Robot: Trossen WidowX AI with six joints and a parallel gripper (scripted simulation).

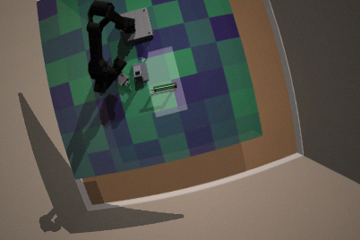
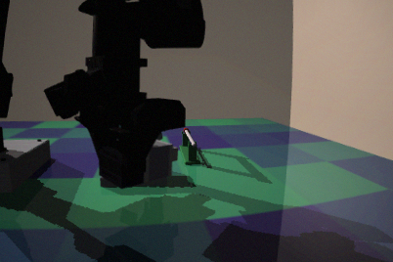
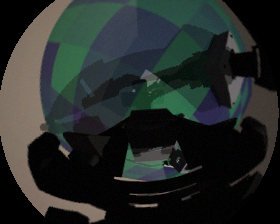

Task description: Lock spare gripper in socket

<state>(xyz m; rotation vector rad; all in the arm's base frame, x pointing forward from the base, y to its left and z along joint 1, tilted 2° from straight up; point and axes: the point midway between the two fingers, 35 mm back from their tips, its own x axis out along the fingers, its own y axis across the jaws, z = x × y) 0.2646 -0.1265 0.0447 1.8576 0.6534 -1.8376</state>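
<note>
In the wrist view, the dark gripper was closed on a grey block. Below it, green and purple squares of the checkered mat were seen, with dark shadows across them, and a pale wall stood at the left side

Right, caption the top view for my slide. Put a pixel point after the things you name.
The gripper (image 1: pixel 118 75) (image 2: pixel 123 183) (image 3: pixel 150 117) holds the spare gripper (image 1: pixel 123 80) (image 3: pixel 150 117) beside the grey mount (image 1: pixel 142 73); the lock pin (image 1: pixel 163 86) (image 2: pixel 190 136) lies apart.

Checkered floor mat — green, blue, purple | on it: grey mount — beside pale rectangle
</note>
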